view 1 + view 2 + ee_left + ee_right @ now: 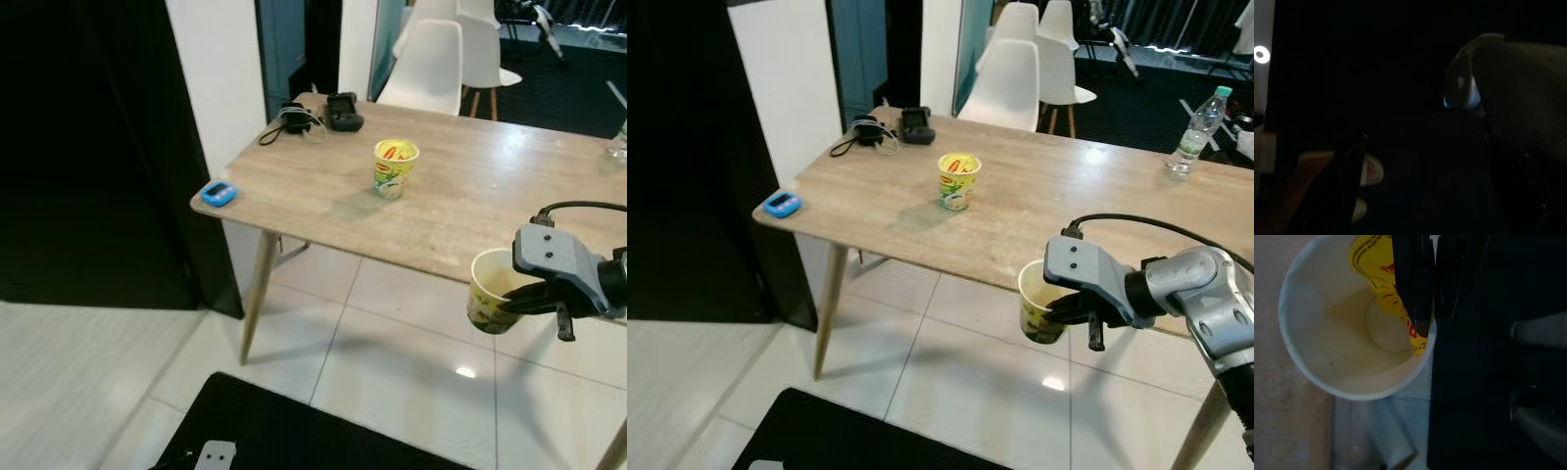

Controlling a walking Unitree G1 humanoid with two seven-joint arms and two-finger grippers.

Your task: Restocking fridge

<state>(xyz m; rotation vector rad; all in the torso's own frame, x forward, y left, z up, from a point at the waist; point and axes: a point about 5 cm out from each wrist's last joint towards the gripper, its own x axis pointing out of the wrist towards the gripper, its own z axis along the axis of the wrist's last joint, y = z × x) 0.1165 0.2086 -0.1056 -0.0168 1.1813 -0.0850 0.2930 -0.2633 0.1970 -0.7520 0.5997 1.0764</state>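
Yellow-printed paper cup, open and empty, hangs off the near edge of the wooden surface, pinched at its rim by the right claw. A second cup stands farther left on the surface, well apart. Left claw: too dark to tell.
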